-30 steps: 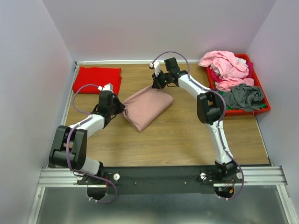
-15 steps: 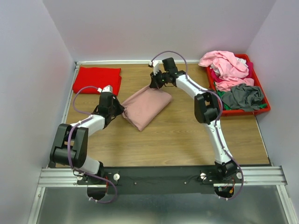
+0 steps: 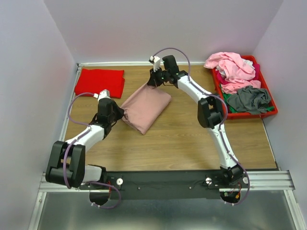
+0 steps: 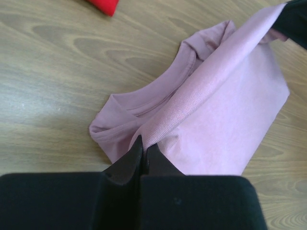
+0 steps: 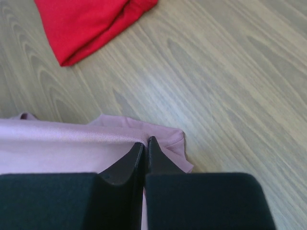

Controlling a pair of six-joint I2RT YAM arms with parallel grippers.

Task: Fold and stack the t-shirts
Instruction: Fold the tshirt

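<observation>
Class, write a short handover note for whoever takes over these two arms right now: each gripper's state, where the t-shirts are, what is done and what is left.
Grippers: left gripper shut on the near left end of the dusty-pink t-shirt; right gripper shut on its far end, with one edge stretched between them.
Things: red t-shirt folded at the far left of the table; light pink t-shirt and grey t-shirt heaped in the bin.
Done: the red one folded, the dusty-pink one partly folded.
Left: finish it, probably stack it on the red one, then fold the bin's shirts.
</observation>
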